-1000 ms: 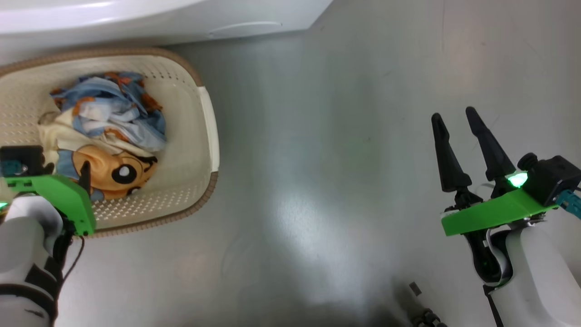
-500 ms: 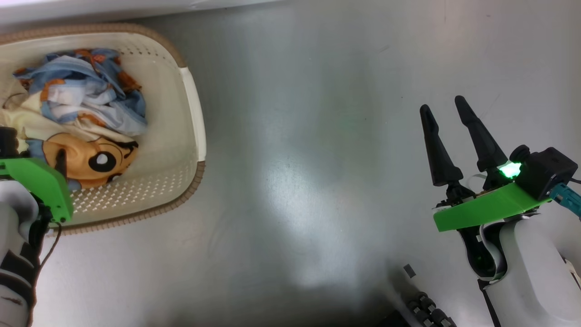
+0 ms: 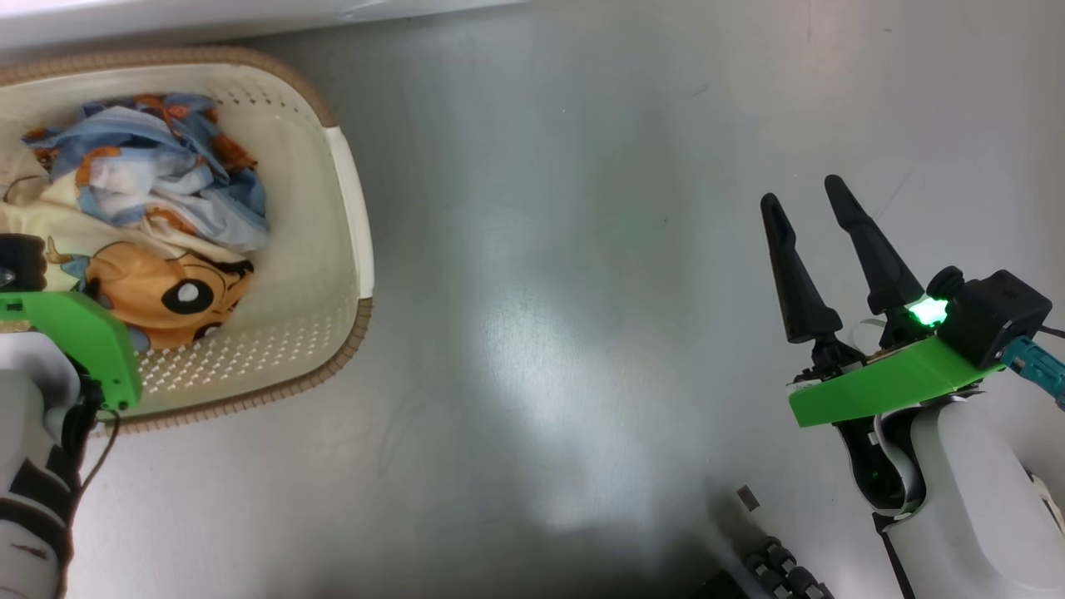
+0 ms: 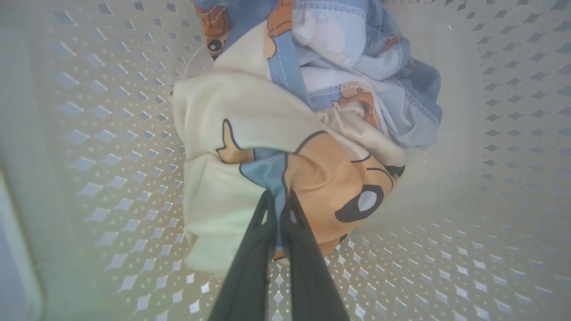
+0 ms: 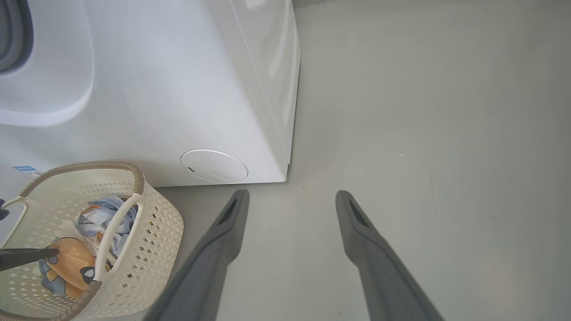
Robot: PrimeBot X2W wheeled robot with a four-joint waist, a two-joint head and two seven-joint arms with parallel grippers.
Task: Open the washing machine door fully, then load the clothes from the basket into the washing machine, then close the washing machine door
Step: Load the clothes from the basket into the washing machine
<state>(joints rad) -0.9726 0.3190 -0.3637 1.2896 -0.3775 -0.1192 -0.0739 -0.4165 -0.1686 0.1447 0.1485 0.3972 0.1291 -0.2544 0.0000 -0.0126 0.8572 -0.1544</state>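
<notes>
One basket [image 3: 349, 216] at ten o'clock in the head view, one washing machine [image 5: 178, 89], two grippers, and one heap of clothes [image 3: 166, 200] lying in the basket. That heap is at least a cream piece with an orange dog face and blue pieces behind it, though the tangle won't let me count further. And there's the grab! The left gripper [image 4: 280, 198] has its fingers pinched tight on a fold of the cream-and-orange cloth, low in the basket, with the dog's eye at three o'clock of the tips. A second ago those fingers stood apart at the heap; now they're closed on fabric. The head camera has swung too, so the basket sits further toward nine o'clock and the machine is down to a white sliver at twelve. The right gripper [image 3: 799, 191], at four o'clock, holds nothing, its fingers spread wide over bare grey floor [image 3: 582, 249], same as before. From the right wrist, the machine's white front fills eleven o'clock with a round cover [image 5: 214, 166] low on it, and the basket stands just in front at eight. In the way: the left arm's green mount [image 3: 83, 341] hides its fingers from the head camera, and the basket's handle [image 5: 118, 236] crosses in front of the clothes.
</notes>
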